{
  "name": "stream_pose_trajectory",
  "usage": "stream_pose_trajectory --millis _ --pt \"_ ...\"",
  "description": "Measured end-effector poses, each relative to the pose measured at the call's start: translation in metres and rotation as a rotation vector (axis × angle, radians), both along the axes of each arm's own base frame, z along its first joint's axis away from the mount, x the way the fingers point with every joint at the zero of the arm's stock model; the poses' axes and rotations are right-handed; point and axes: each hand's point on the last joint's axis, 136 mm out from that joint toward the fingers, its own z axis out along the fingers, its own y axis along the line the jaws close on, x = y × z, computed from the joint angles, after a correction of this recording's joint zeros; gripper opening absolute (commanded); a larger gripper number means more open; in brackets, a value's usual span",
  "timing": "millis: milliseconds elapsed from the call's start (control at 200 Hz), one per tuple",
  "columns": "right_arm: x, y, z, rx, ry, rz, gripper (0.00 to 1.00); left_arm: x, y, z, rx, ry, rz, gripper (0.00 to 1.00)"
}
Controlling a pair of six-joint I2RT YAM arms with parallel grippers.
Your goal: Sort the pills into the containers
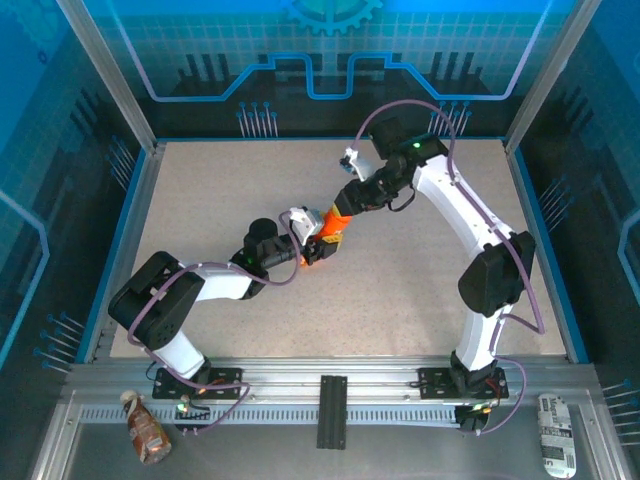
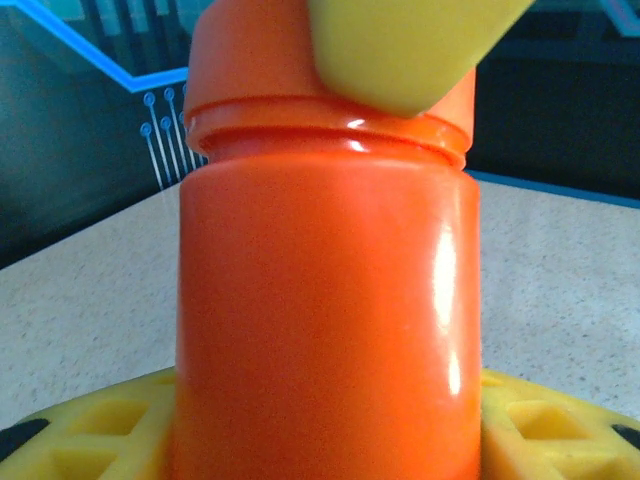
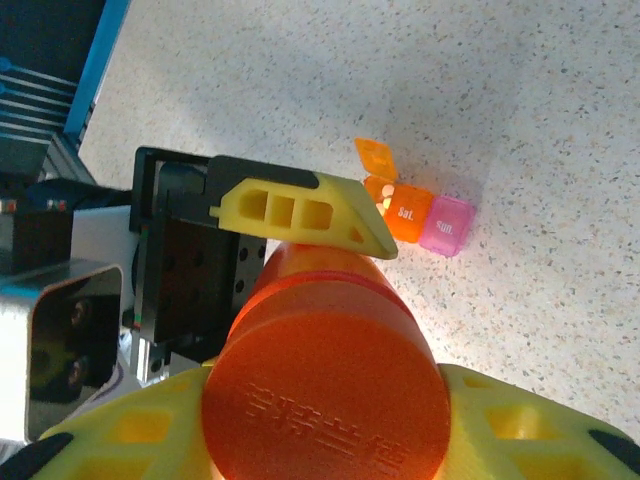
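Sitting on the table (image 3: pixel 560 120) near the bottle (image 2: pixel 320 300), the containers (image 3: pixel 418 218) have 1 orange lid (image 3: pixel 375 158) up. We judge we are opening the bottle: our left gripper (image 2: pixel 320 430) clamps its body, our right gripper (image 3: pixel 325 440) pinches the cap (image 3: pixel 325 380). Next calls for twisting the cap free while the left holds steady, spilling nothing.

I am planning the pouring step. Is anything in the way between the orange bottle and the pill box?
Yes: the cap closes the bottle, and the right gripper is clamped on it. Nothing else visible lies on the table between bottle and pill box, whose one lid stands open.
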Motion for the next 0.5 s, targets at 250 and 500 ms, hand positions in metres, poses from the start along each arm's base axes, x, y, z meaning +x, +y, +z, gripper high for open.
stream_pose_trajectory --millis 250,500 --pt "0.008 0.004 0.001 0.02 -0.005 -0.058 0.47 0.007 0.005 -0.001 0.01 -0.008 0.051 0.0" --pt "0.01 0.005 0.008 0.038 -0.017 -0.079 0.57 0.009 0.006 0.006 -0.007 -0.033 0.069 0.0"
